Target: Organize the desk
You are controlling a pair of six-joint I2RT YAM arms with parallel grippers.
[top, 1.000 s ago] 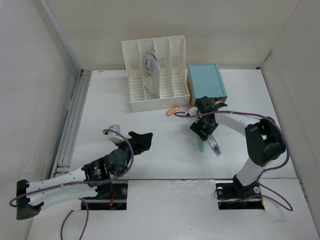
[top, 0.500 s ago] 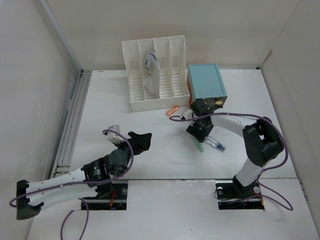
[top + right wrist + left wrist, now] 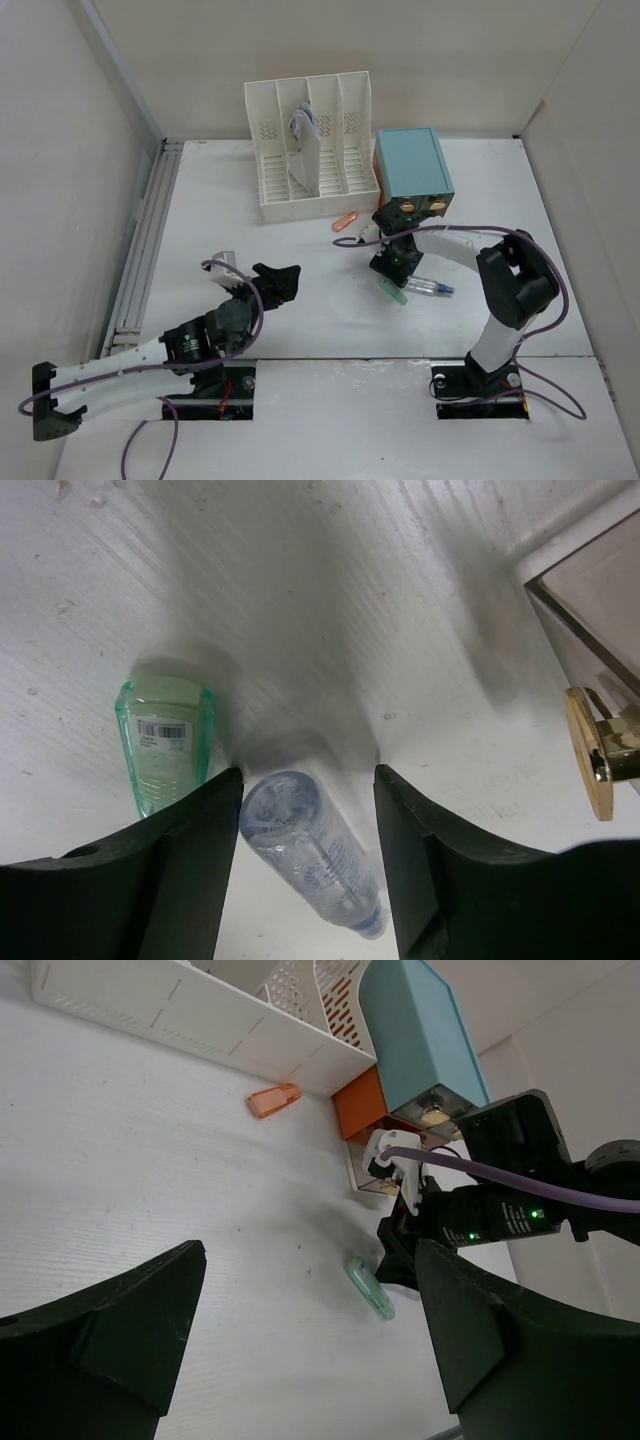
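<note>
L jaws wide open, empty; R jaws straddle clear bottle (image 3: pixel 310 850), prob. not clamped.

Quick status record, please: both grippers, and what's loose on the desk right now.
left gripper: open, empty, above bare desk
right gripper: straddles clear bottle; grip unclear
green tube: flat on desk, beside the bottle
orange piece: on desk, in front of file rack
teal drawer box: right of file rack
</note>
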